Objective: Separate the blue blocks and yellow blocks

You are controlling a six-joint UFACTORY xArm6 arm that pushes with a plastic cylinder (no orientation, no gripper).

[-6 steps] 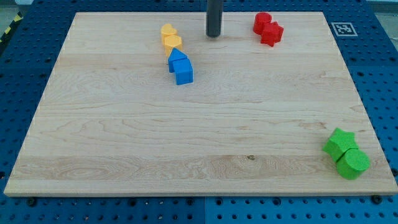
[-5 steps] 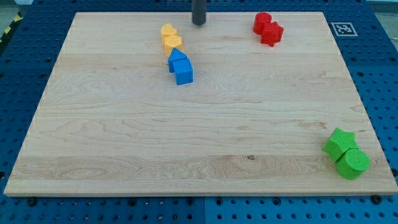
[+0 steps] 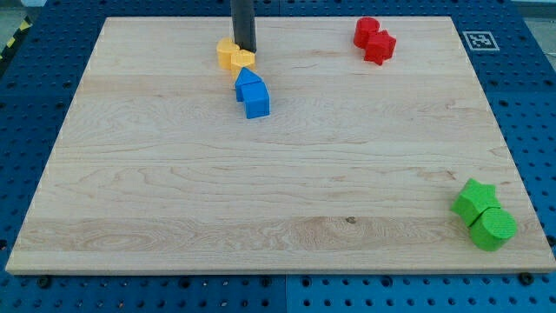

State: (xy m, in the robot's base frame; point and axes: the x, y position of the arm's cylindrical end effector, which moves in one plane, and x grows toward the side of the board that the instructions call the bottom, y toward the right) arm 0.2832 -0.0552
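Two yellow blocks (image 3: 233,57) lie side by side near the view's top, left of centre. My tip (image 3: 246,50) touches their upper right side. Just below them sit two blue blocks (image 3: 252,93), stacked along a short diagonal: a house-shaped one above and a cube below. The upper blue block is very close to the yellow pair; no gap shows between them.
Two red blocks (image 3: 374,40) sit at the view's top right. A green star and a green cylinder (image 3: 484,215) sit at the bottom right near the board's edge. A marker tag (image 3: 478,40) is at the board's top right corner.
My tip moved left and down from the top centre to the yellow blocks. The yellow blocks shifted a little left and turned. The blue blocks have not moved.
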